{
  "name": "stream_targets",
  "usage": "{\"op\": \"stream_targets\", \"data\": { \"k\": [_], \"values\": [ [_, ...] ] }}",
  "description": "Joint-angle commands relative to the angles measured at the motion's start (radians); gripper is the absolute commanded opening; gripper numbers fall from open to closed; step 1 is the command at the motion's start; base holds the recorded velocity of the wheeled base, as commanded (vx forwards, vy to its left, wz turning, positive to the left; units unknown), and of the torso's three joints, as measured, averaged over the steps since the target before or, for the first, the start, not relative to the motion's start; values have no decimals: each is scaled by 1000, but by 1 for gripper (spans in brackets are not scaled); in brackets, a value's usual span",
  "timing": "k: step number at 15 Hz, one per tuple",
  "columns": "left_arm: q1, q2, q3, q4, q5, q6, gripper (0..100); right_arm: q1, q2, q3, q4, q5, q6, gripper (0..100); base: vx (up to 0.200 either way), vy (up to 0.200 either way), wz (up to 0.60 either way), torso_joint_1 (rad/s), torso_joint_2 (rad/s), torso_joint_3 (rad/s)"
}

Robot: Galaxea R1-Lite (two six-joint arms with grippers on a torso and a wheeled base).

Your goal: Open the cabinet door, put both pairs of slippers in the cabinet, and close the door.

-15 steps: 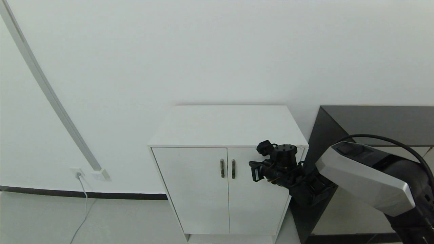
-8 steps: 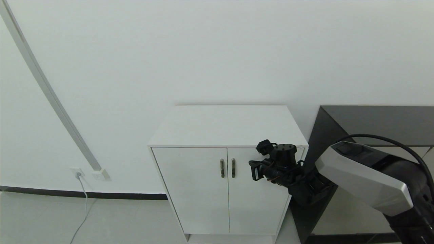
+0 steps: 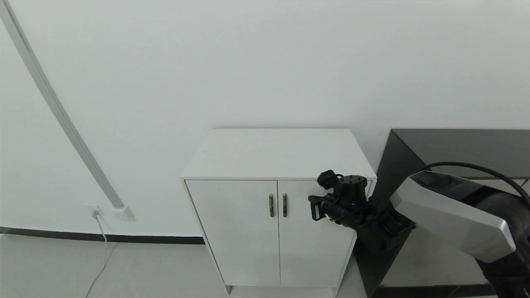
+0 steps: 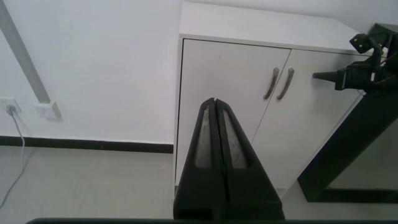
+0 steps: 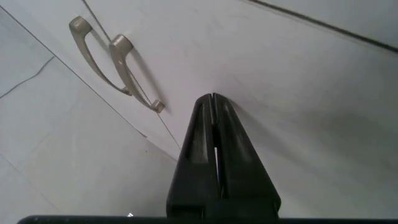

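Note:
The white cabinet (image 3: 273,153) stands against the wall with both doors shut; its two metal handles (image 3: 278,205) sit side by side at the middle seam. My right gripper (image 3: 311,199) is shut and empty, held in front of the right door (image 3: 314,252) at handle height, a short way to the right of the handles. In the right wrist view its closed tips (image 5: 213,98) lie close to the door panel (image 5: 292,81), beside the handles (image 5: 134,74). My left gripper (image 4: 215,101) is shut and empty, back from the cabinet (image 4: 236,81), with the right gripper (image 4: 317,76) beyond it.
A black table (image 3: 455,149) stands right against the cabinet's right side. On the wall to the left are a slanted cable duct (image 3: 62,116) and a socket (image 3: 94,210) with a grey cord running down to the floor (image 3: 62,269).
My right arm has drifted slightly to the right, away from the handles. The cabinet doors stay shut.

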Motion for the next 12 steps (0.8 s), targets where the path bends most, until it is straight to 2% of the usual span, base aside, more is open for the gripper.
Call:
{"op": "stream_targets", "data": {
  "k": [1,4,6,11,12],
  "values": [
    [0,1,0,0,0,0,0,0,-77,101,-43,-1,-1,0,0,0,0,0,0,0],
    [0,1,0,0,0,0,0,-14,-157,225,-73,-82,-6,0,0,0,0,0,0,0],
    [0,1,0,0,0,0,0,-43,-218,316,-122,-93,-7,0,0,0,0,0,0,0],
    [0,1,0,0,0,0,0,-128,-416,512,-132,-104,-18,0,0,0,0,0,0,0],
    [0,1,0,0,0,0,0,-142,-460,553,-130,-140,-18,0,0,0,0,0,0,0]
  ]
}}
